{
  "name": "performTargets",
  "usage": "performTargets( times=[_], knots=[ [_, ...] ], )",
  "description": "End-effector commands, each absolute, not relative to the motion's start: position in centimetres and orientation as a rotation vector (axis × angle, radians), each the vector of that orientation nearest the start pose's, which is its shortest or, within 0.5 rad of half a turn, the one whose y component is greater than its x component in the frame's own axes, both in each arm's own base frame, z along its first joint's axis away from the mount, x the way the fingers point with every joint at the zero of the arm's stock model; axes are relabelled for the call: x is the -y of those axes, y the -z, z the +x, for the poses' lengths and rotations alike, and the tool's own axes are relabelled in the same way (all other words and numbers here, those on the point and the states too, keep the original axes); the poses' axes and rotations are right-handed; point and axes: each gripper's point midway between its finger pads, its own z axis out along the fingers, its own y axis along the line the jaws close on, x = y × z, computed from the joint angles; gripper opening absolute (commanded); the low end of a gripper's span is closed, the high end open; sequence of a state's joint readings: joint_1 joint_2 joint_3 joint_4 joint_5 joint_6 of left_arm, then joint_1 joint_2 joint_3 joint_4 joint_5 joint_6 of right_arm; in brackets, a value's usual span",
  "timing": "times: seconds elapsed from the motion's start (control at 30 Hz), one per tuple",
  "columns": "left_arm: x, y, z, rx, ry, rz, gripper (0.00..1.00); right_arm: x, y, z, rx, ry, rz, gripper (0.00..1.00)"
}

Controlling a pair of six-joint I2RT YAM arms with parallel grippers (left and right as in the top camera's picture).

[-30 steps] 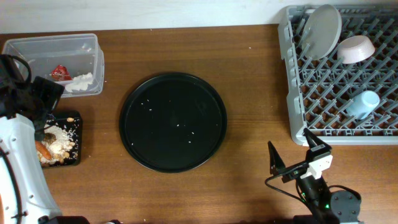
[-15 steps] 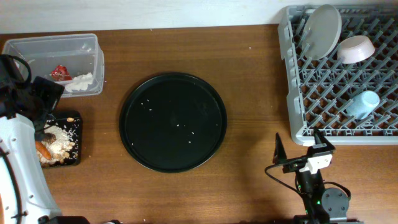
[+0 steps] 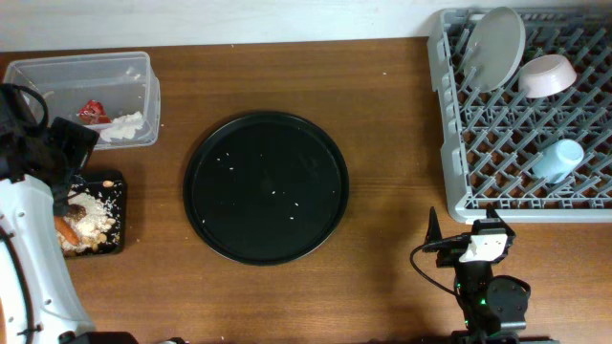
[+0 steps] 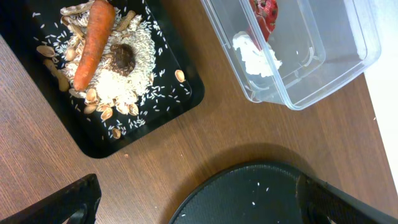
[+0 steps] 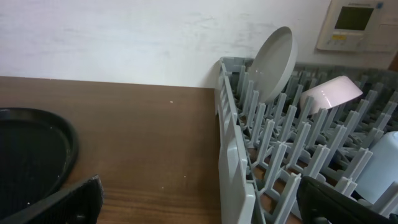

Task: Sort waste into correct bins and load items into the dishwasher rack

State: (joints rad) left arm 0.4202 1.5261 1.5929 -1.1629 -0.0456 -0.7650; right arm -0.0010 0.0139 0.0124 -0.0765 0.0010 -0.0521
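Wooden surface (image 3: 382, 86) carries everything. At its near edge the right gripper (image 3: 462, 227) stands wide and empty, just short of the dishwasher rack (image 3: 449, 143). Only its wrist view shows the cup (image 5: 382, 165) closest, with the bowl (image 5: 329, 92) and the tilted plate (image 5: 272, 62) farther back among the pegs. The left gripper (image 4: 205, 205), likewise wide and empty, hangs over the rectangular tray. Only its view resolves the carrot (image 4: 92, 40), brown lump (image 4: 123, 58) and rice crumbs (image 4: 134, 78) in the black rectangular tray (image 4: 168, 106). Beyond, the wrapper (image 4: 266, 11) and tissue (image 4: 256, 55) lie in the clear tub (image 4: 336, 56).
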Motion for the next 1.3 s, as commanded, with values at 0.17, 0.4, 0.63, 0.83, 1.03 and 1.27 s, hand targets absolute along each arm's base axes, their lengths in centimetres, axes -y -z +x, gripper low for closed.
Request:
performTargets(
  times=[0.17,0.4,0.63,0.83,1.03,1.27],
  knots=[
    [-15.6,-23.3,32.5,-2.197,0.037,-1.517,0.99,0.1,-15.5,24.6,-1.650,0.037,-0.030,0.98],
    [-15.6,-23.3,32.5,-2.197,0.037,-1.517,0.99,0.1,-15.5,24.6,-1.651,0.037,-0.030,0.98],
    [-15.7,-23.3,32.5,-2.197,0.036,-1.517,0.99,0.1,-15.5,24.6,-1.651,0.037,-0.030,0.98],
    [-15.6,-23.3,32.5,-2.197,0.037,-1.517,0.99,0.1,-15.5,24.6,-1.651,0.037,-0.030,0.98],
    [-15.7,-23.3,32.5,-2.197,0.036,-1.517,0.99,0.1,-15.5,24.6,-1.651,0.037,-0.030,0.98],
    [-15.2,-23.2,29.8,-2.257,-0.040,-1.555,0.99,0.1,-15.5,24.6,-1.651,0.037,-0.030,0.98]
  ],
)
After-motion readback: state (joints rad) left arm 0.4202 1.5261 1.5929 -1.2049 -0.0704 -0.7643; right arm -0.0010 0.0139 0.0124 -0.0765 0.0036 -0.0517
